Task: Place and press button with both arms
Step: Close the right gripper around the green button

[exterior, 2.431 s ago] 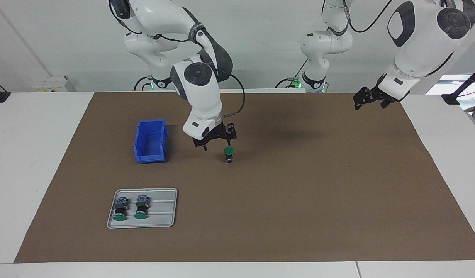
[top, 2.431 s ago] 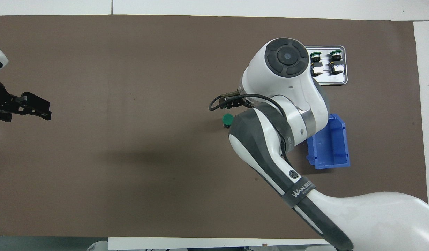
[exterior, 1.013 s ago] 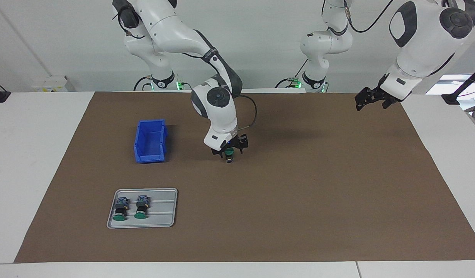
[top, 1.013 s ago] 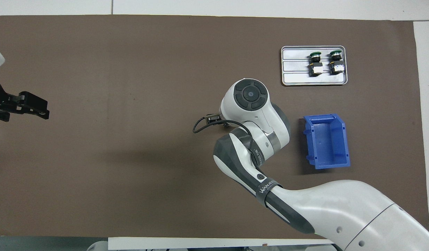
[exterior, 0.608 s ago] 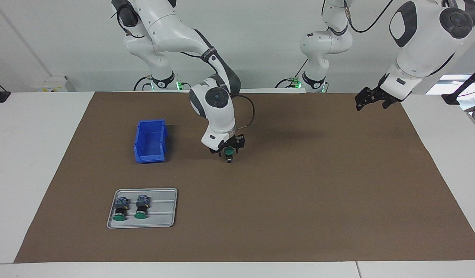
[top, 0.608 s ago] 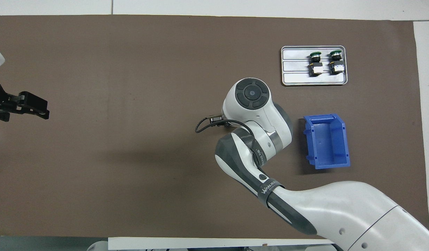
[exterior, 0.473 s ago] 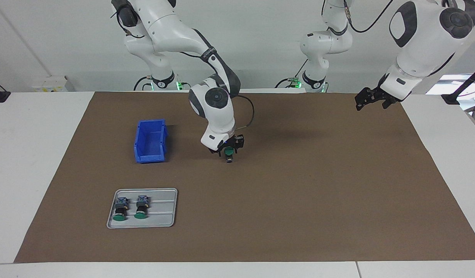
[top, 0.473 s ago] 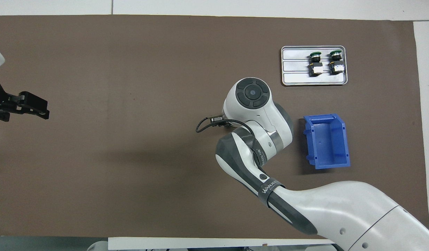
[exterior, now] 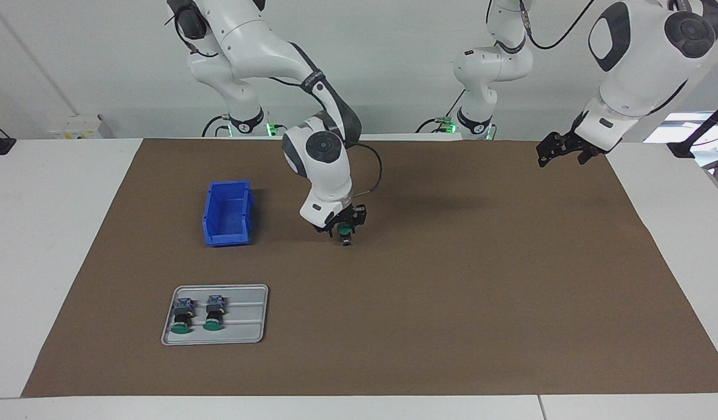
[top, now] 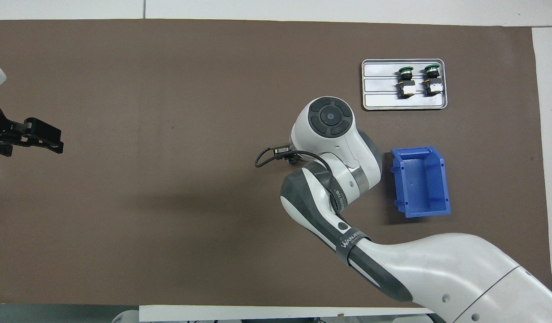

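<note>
Nearest the robots, right arm (exterior: 260,41): large white jointed arm reaching down over the middle of the brown mat (exterior: 452,303). Its right gripper (exterior: 342,227) is low over the button (exterior: 345,233), fingers set either side of the green cap; whether they are pressing on it or merely close about it cannot be told. In the overhead view the arm's own wrist hides both gripper and button.

Item, button: small push-button switch, green cap uppermost, standing upright on the mat near its middle, beside the blue bin and toward the left arm's end from it.

Item, left arm (exterior: 639,64): white, waiting raised at its own end of the table. Its left gripper (exterior: 554,153) hangs over the mat near the middle of that end, fingers spread apart and holding nothing; it also shows at the edge of the overhead view (top: 41,138).

Item, blue bin (exterior: 227,213): open-topped plastic bin on the mat, toward the right arm's end, about as near the robots as the button.

Item, tray (exterior: 251,326): grey metal, ribbed, on the mat farther from the robots than the bin. Two more buttons (exterior: 181,317) lie in it on their sides, side by side, green caps pointing away from the robots.
</note>
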